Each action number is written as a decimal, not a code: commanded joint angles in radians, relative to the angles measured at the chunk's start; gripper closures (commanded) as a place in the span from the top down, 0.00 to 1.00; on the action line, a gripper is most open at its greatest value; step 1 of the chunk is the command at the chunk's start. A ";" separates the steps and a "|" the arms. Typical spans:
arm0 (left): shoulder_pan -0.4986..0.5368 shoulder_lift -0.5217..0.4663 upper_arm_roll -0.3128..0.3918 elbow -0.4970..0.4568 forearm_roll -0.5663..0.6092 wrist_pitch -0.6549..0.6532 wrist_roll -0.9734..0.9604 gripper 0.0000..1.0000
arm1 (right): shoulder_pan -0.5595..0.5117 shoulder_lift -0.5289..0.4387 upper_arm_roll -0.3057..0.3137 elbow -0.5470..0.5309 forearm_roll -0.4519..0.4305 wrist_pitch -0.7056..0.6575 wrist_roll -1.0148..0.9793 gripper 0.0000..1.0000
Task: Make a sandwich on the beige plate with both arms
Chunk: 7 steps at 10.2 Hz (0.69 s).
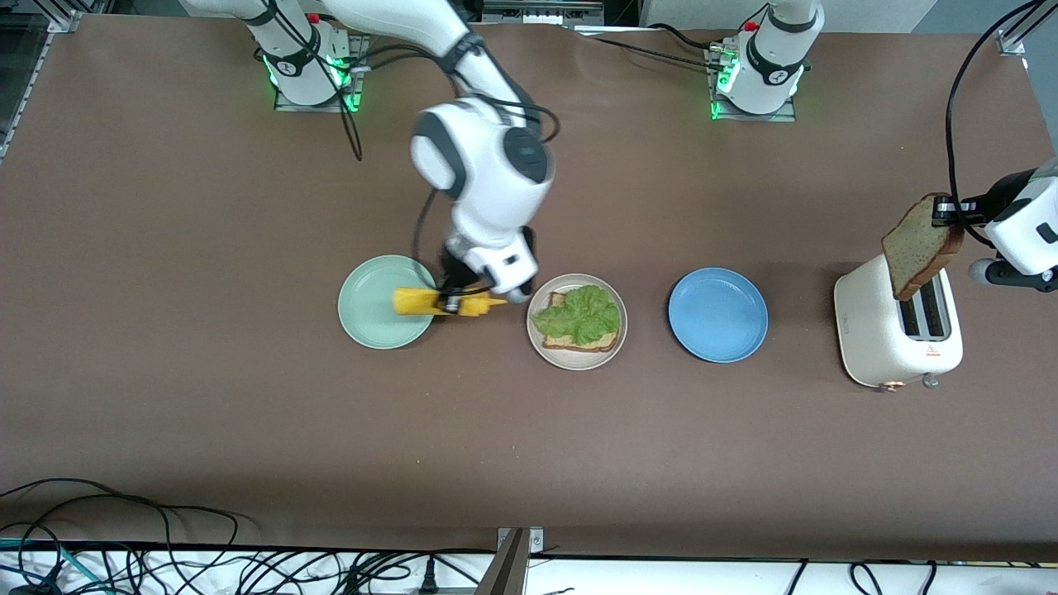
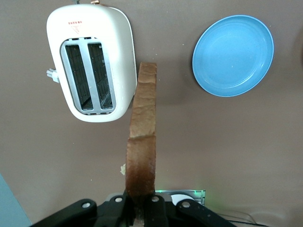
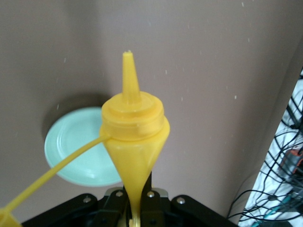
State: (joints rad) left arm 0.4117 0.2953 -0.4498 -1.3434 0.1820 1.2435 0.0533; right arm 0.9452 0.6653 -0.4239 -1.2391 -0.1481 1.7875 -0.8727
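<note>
- Lowest on the brown table (image 1: 248, 430) in the front view, so nearest the camera, is the white toaster (image 1: 897, 330), standing at the left arm's end with its two slots facing up.
- Just a little farther from the camera, the beige plate (image 1: 541, 347) sits mid-table, carrying a bread slice (image 1: 591, 340) with a frilly green lettuce leaf (image 1: 579, 314) spread over it.
- A blue plate (image 1: 717, 315) lies between the beige plate and the toaster; a mint-green plate (image 1: 372, 310) lies beside the beige plate toward the right arm's end.
- Right gripper (image 1: 453, 302) hangs over the edge of the mint-green plate, just beside the beige plate, its fingers pinched on a yellow squeeze bottle (image 1: 438, 302).
- That bottle lies roughly level, with its nozzle pointing toward the beige plate and the tip short of the rim.
- Seen from the right wrist, the bottle's cap dangles on its strap.
- Left gripper (image 1: 942, 211) is well apart from the beige plate, up over the toaster, fingers clamped on the upper edge of a second bread slice (image 1: 919, 246).
- That slice hangs tilted above the toaster and clear of the slots.
</note>
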 commanded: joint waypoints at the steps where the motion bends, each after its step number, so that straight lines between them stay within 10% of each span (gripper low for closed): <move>1: 0.002 0.001 -0.001 0.021 -0.060 -0.021 -0.015 0.00 | -0.112 -0.131 0.014 -0.089 0.100 -0.028 -0.144 0.00; 7: 0.002 0.001 -0.003 0.021 -0.143 -0.021 -0.047 0.00 | -0.437 -0.332 0.011 -0.340 0.433 -0.062 -0.507 0.00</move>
State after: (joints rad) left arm 0.4121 0.2953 -0.4508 -1.3433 0.0843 1.2430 0.0189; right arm 0.5869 0.4076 -0.4317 -1.4726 0.2008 1.7204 -1.2741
